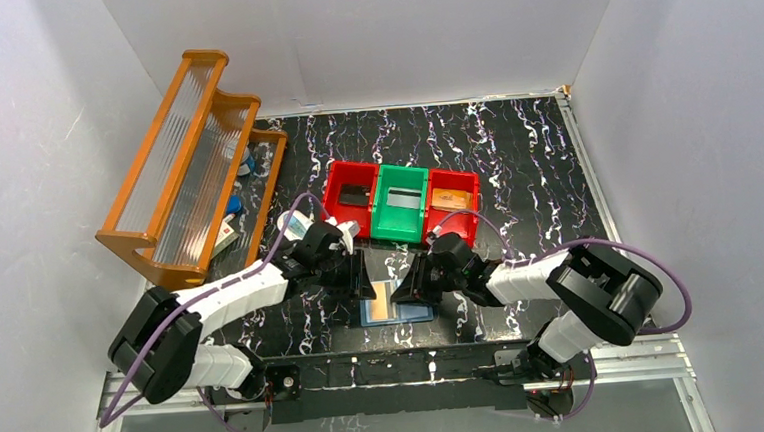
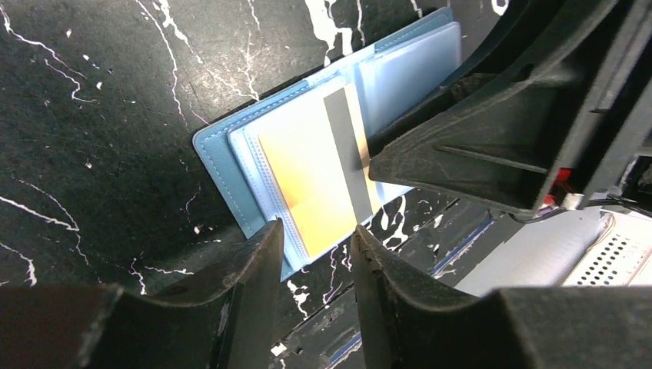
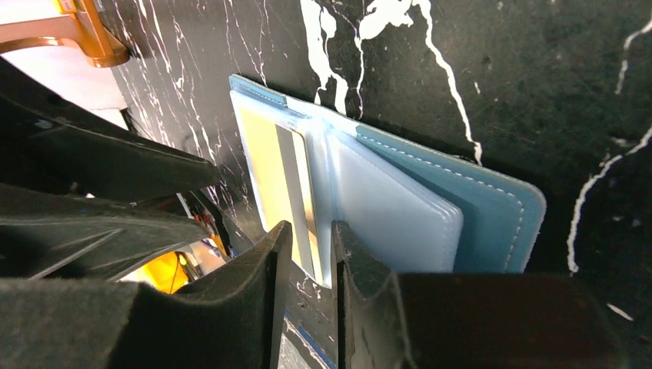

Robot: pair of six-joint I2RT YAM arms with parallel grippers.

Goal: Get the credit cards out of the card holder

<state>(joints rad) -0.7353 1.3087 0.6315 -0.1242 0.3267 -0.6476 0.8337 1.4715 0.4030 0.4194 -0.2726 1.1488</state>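
Currently, on the black, white-veined table [image 1: 515, 158]: an orange wooden rack with ribbed clear panels [image 1: 188, 148] stands along the left edge, and a row of red and green plastic bins [image 1: 402, 237] sits mid-table. Only the bins are near the work.

The flat blue stitched card holder [image 1: 396, 310] lies open at the middle of the table's near edge, clear pocket leaves fanned. A thin tan-orange card with a grey stripe [image 2: 307, 177] sits in the leaf on the left arm's side, not yet out.

The left gripper [image 2: 317, 238] has its jaws narrow, straddling the near end of that card and its pocket. The right gripper [image 3: 311, 231] has its jaws narrower, astride the near edge of the leaves by the fold, just beside the card. Cannot tell whether either pair of pads actually bites.

Risks, as judged:
- The left jaws may take pocket film together with the card. A pull would then drag the whole card holder toward the near edge instead of freeing the card.
- The right jaws may clamp the card's striped edge along with the leaves. Both arms would then fight over one card and bend it.
- The grippers work close together, so a sideways correction risks finger collision.
- A weak hold-down lets the light holder lift or fold shut.
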